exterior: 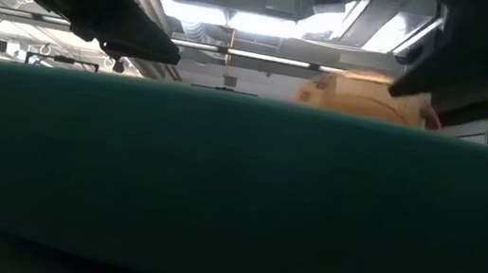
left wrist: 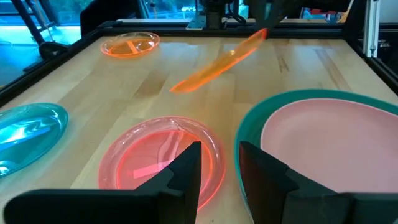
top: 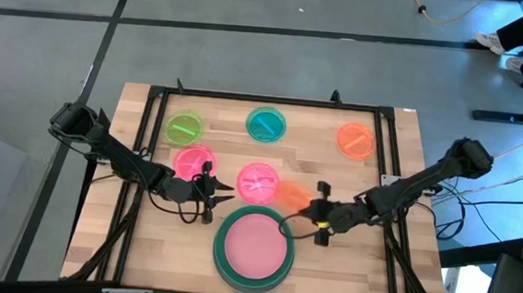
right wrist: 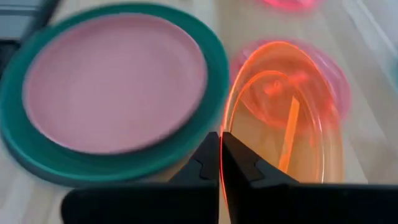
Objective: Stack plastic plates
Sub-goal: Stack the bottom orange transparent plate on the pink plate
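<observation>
A pale pink large plate (top: pixel 254 246) lies inside a dark green one (top: pixel 221 254) at the table's near middle. No grey plate shows. On the table lie small translucent plates: lime green (top: pixel 184 127), teal (top: pixel 266 124), orange (top: pixel 355 139) and two hot pink (top: pixel 193 160) (top: pixel 257 181). My right gripper (top: pixel 305 208) (right wrist: pixel 221 146) is shut on a second orange plate (top: pixel 290 195) (left wrist: pixel 217 62), held over the right hot pink plate (right wrist: pixel 336 84). My left gripper (top: pixel 224 195) (left wrist: pixel 217 162) hovers open just left of the large plates, just off that hot pink plate's left edge. My right gripper pinches the orange plate's rim (right wrist: pixel 225 127) between its two fingers, at the edge nearest the table's right side. The fingers come in from the right, slanting slightly down. The plate is lifted clear and tilted, its held edge (left wrist: pixel 260 34) high and its free edge (left wrist: pixel 177 87) low.
A black frame (top: pixel 265 99) runs around the wooden table top. The dark green plate's rim (exterior: pixel 237 183) fills most of the low view. Bare wood (top: pixel 355 264) lies right of the large plates and along the near left corner (top: pixel 153 250).
</observation>
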Robot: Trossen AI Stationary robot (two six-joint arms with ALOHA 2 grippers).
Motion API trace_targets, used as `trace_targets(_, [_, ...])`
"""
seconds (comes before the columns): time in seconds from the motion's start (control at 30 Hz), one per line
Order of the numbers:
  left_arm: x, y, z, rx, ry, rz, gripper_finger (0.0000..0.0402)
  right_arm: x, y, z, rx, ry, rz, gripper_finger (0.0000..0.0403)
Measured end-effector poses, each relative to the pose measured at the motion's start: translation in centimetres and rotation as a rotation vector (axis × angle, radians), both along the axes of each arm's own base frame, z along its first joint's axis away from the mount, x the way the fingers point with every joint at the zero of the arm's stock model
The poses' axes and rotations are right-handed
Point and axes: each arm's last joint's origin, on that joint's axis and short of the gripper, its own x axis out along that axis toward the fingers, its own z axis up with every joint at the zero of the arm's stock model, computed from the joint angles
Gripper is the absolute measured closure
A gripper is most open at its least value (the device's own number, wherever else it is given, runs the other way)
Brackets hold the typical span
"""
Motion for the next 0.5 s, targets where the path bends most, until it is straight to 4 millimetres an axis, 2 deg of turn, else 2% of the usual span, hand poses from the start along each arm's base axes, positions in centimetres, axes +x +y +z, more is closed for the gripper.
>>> trace_targets(0.23, [0.0, 0.0, 0.0, 0.0, 0.0, 0.0, 0.0301, 2.4, 1.7, 0.2, 0.003, -0.167, 0.196, 0.0402])
trace_targets(0.5, [0.0, 0.0, 0.0, -0.001, -0.001, 0.0, 0.0301, 6.1, 4.3, 0.1, -0.02, -0.151, 0.38, 0.0402])
